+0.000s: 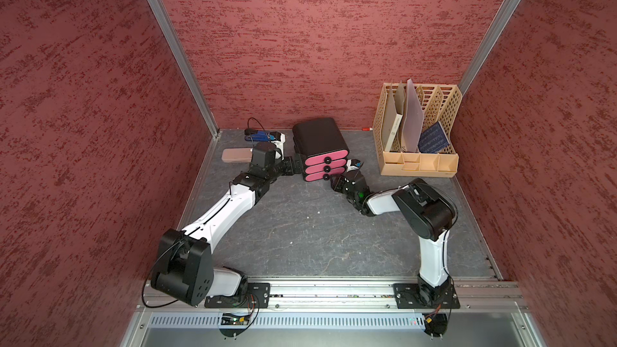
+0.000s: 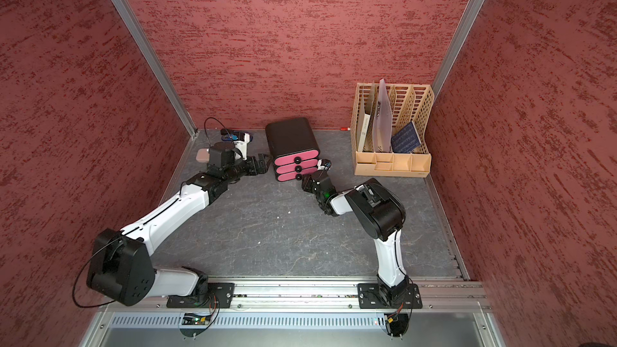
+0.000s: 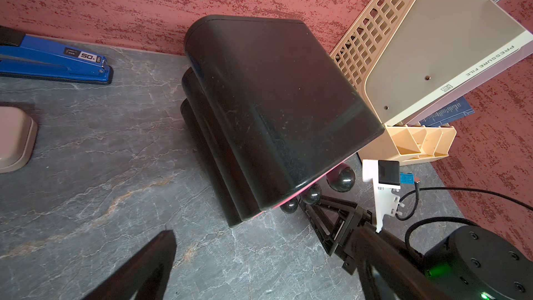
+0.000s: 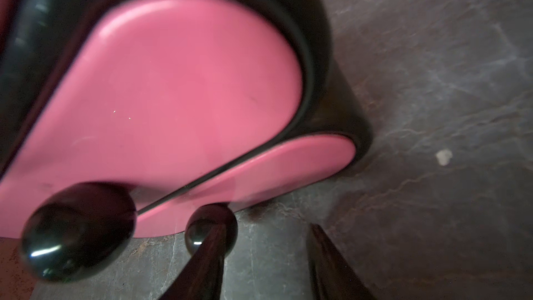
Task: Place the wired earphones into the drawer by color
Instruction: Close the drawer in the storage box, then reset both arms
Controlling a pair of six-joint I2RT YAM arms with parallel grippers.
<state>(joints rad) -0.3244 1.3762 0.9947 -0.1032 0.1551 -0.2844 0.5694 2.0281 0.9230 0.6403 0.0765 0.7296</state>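
Note:
The drawer (image 1: 320, 143) (image 2: 292, 143) is a black cabinet with three pink fronts, all pushed in. No wired earphones show in any view. My left gripper (image 1: 295, 165) (image 3: 268, 255) stands open beside the cabinet's left side (image 3: 274, 111), with bare table between its fingers. My right gripper (image 1: 333, 181) (image 4: 265, 238) is open low at the front. One of its fingers (image 4: 202, 264) overlaps the bottom drawer's round black knob (image 4: 210, 226), and nothing lies between the jaws. The middle knob (image 4: 78, 232) sits further off.
A blue stapler (image 1: 263, 135) (image 3: 57, 62) and a beige case (image 1: 235, 155) (image 3: 14, 139) lie behind my left arm. At the back right stands a beige lattice file rack (image 1: 419, 128) (image 3: 375, 38) holding folders. Red walls close in three sides.

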